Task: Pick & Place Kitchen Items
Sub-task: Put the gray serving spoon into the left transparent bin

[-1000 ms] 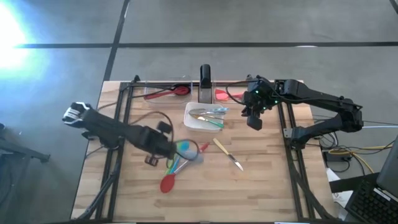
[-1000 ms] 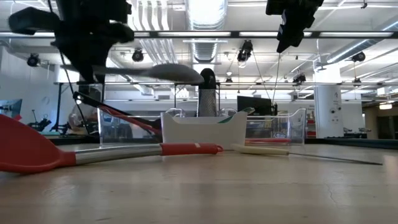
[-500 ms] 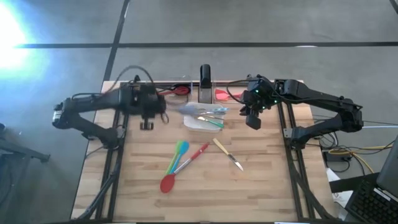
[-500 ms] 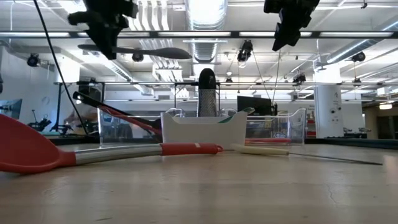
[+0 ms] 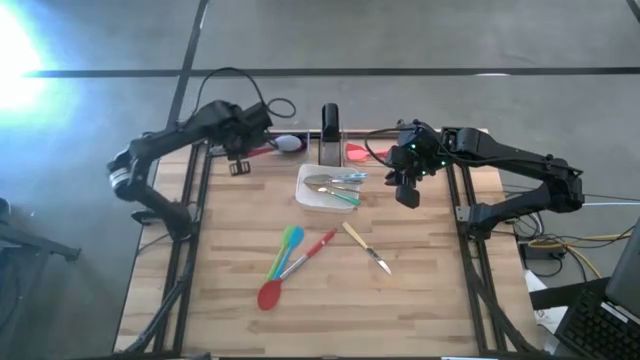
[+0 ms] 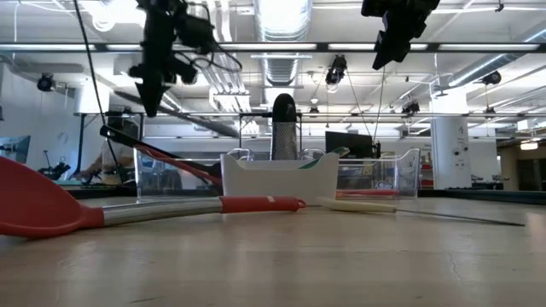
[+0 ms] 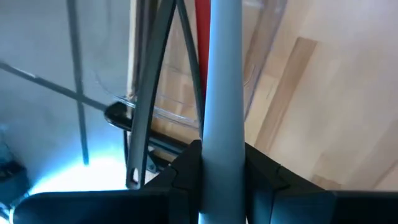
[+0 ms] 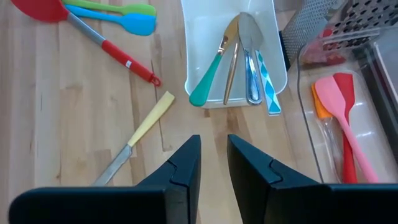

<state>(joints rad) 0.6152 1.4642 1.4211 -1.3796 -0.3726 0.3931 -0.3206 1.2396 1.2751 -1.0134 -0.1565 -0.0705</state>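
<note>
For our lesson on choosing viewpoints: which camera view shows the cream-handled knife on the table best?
The right wrist view: the cream-handled knife fills much of it, handle and blade distinct. The high view shows it small; the low view shows it edge-on; the left wrist view misses it.

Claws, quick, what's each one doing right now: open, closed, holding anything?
Left claw: closed on a grey-handled utensil, above the left clear bin.
Right claw: empty, fingers slightly apart, hovering beside the white dish.
</note>
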